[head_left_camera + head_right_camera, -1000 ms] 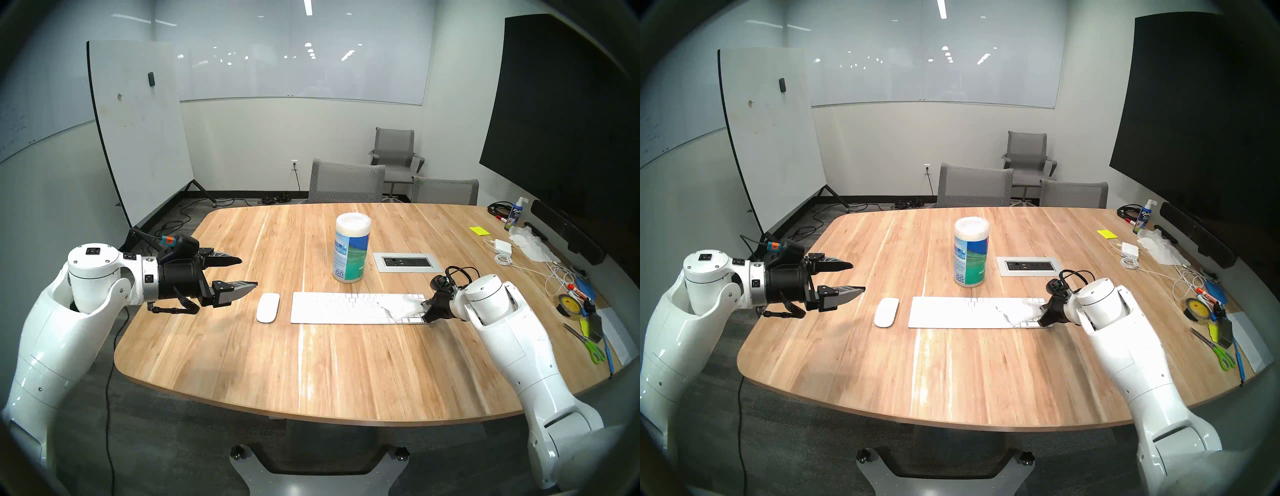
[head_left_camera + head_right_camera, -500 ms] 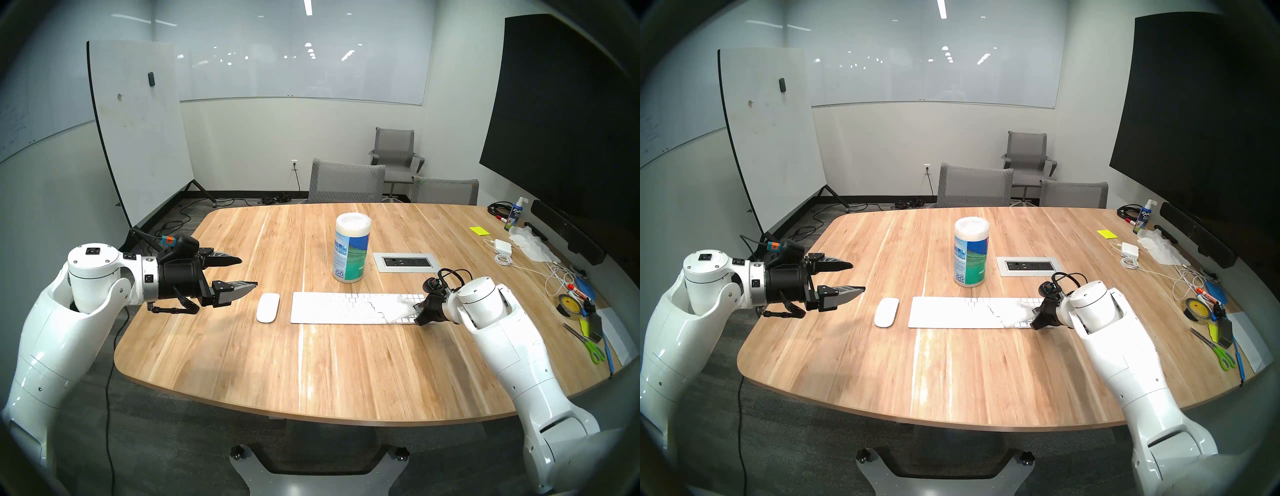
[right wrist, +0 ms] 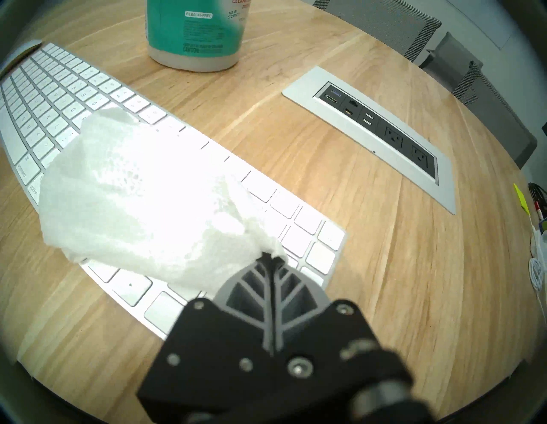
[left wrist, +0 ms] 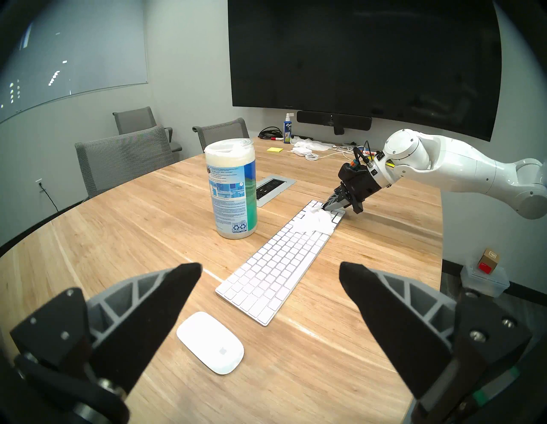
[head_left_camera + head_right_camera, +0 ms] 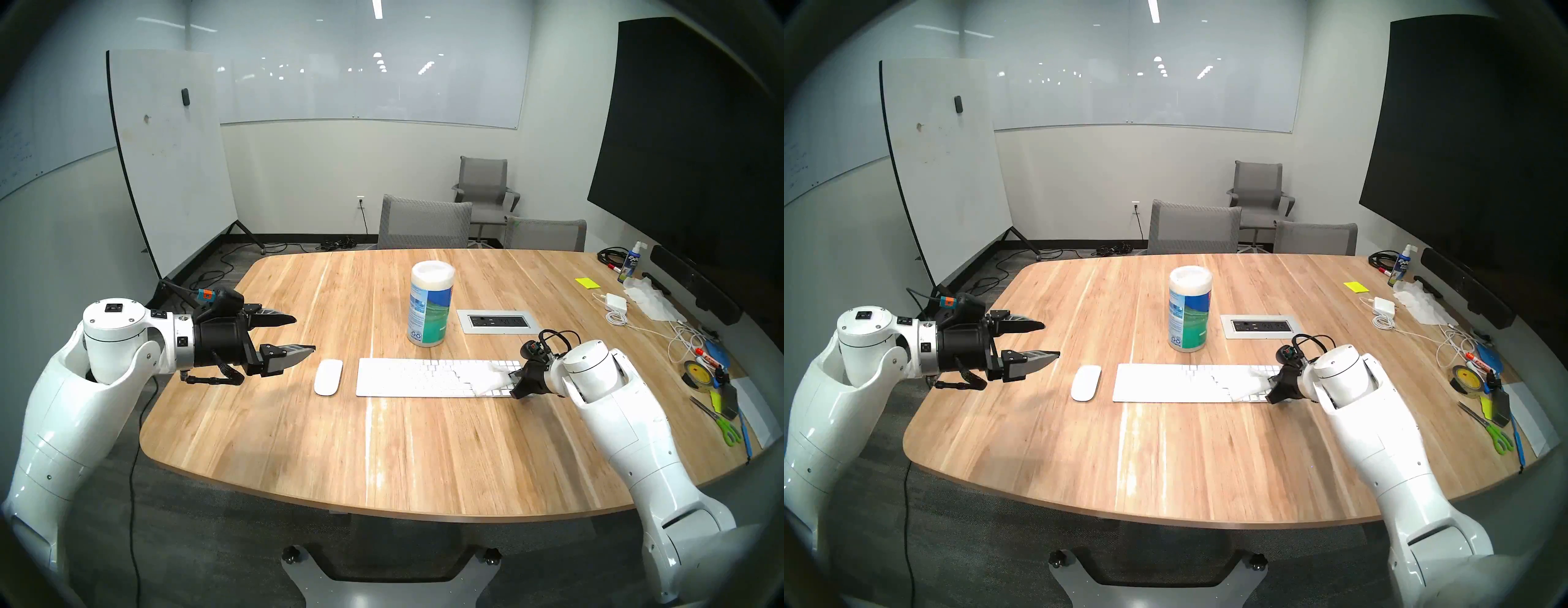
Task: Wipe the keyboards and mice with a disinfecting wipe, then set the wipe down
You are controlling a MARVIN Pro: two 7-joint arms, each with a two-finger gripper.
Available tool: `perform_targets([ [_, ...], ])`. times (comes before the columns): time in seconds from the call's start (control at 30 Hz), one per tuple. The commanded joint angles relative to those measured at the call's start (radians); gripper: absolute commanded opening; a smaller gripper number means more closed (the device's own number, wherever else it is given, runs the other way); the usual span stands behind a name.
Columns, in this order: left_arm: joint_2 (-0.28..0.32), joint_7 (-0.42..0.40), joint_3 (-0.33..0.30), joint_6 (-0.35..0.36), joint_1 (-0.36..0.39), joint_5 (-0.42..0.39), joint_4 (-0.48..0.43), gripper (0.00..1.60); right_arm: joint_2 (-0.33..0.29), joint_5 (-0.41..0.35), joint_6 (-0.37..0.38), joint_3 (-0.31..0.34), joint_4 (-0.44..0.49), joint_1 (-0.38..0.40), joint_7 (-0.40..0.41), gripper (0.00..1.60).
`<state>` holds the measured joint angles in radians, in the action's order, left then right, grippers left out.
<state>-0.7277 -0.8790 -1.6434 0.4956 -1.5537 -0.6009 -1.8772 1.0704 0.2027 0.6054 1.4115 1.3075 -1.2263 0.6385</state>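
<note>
On the pale wooden surface, nearest the robot, the small oval white mouse lies at about 9 o'clock of the long slim white keyboard with a silver edge, just beside its left end and untouched by any cloth. The left gripper hangs above the surface at roughly 10 o'clock from the mouse, jaws spread wide and holding nothing. At the keyboard's 3 o'clock end the right gripper has its jaws pressed together on one bunched corner of the thin white textured wipe, whose loose body drapes over the number-pad side and spills past the keyboard's near edge. Risks, as I judge them: with only a corner pinched, the sheet may drag without pressing on the keys, or slip free; a hard push could slide the light keyboard into the mouse; and a wide sweep toward 12 o'clock could tip the white-lidded cylindrical canister with a blue-green label. That label reads "BLEACH-FREE" and "NEW SCENT" in the right wrist view; keys marked "command" and "option" show. Farthest, at 2 o'clock, a blue spray bottle reads "EXPO".
</note>
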Motion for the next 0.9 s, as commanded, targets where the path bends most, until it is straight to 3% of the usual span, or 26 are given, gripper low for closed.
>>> perform_targets([
  [0.0, 0.002, -0.002, -0.009, -0.001, 0.002, -0.003, -0.007, 1.6, -0.019, -0.001, -0.005, 0.013, -0.014, 0.019, 0.005, 0.0],
  [0.23, 0.002, -0.002, -0.009, -0.001, 0.002, -0.003, -0.007, 1.6, -0.005, -0.013, 0.001, 0.022, -0.002, 0.021, 0.011, 0.0],
  [0.87, 0.002, -0.002, -0.009, -0.001, 0.002, -0.003, -0.007, 1.6, -0.02, -0.021, 0.044, 0.006, 0.164, -0.083, 0.074, 0.0],
])
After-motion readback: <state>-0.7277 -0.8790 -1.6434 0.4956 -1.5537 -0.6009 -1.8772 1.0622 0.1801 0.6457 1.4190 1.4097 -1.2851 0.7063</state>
